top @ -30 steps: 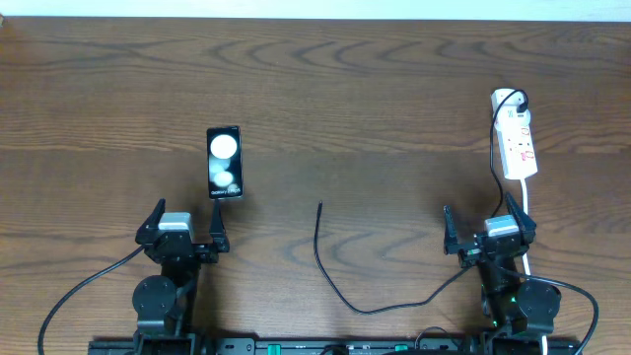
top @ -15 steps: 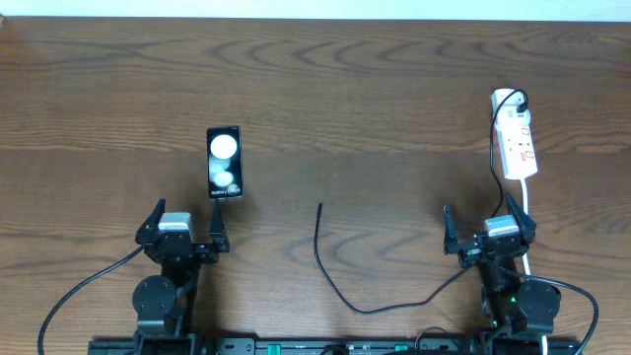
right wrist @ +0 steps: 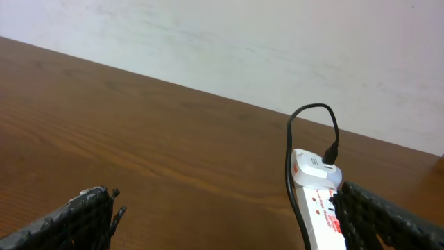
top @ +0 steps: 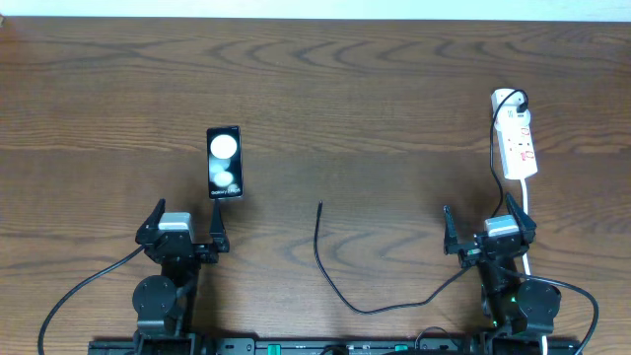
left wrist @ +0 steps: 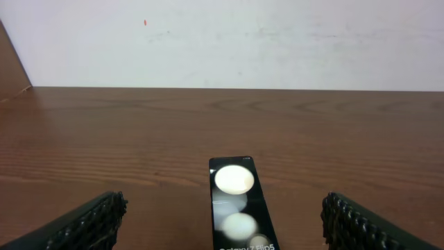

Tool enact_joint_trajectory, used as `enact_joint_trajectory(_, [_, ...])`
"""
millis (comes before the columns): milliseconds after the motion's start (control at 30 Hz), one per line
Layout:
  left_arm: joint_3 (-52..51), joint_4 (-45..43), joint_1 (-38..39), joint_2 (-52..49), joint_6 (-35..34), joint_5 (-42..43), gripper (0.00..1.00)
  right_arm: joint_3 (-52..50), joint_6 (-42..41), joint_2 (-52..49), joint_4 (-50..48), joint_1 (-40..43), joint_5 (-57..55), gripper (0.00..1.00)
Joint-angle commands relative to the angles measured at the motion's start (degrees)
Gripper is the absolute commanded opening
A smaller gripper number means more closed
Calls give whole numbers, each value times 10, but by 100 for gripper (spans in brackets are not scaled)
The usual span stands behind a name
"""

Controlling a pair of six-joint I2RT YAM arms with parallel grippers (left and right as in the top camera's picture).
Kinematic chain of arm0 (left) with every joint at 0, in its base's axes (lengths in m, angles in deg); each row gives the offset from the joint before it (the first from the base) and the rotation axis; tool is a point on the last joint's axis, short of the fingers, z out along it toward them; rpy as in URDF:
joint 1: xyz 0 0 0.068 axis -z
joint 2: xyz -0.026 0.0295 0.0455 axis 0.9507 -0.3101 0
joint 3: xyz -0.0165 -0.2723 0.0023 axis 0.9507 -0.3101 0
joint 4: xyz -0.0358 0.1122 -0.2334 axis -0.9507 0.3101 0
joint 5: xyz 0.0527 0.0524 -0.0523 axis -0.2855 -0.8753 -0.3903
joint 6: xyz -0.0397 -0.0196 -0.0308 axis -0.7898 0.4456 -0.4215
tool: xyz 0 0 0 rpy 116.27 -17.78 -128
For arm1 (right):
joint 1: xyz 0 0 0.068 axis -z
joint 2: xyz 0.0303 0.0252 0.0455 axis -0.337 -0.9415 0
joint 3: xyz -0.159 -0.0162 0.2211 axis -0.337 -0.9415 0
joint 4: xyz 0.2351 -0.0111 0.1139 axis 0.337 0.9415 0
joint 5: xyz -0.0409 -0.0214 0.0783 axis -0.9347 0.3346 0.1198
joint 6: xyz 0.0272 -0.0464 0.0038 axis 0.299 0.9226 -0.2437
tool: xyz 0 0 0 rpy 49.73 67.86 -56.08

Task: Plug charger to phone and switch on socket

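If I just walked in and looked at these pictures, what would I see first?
Probably the black phone with two bright white circles, lying left of centre on the brown table. Next comes the white socket at the far right. The thin black charger snakes across the middle, its tip plugged into nothing.

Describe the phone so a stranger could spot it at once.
On the brown wooden table, look at the left half, just ahead of the left gripper. The phone lies flat there: a small black slab, the only thing bearing two white circles on its face.
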Motion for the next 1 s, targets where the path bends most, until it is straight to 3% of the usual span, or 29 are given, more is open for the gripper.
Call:
enact_joint_trajectory(0, [-9,22,-2,4,25,-10,92,-1,2,4,3,-3,-5,99])
enact_joint_trajectory(967, [-9,22,-2,4,27,-16,92,-1,2,4,3,-3,-5,99])
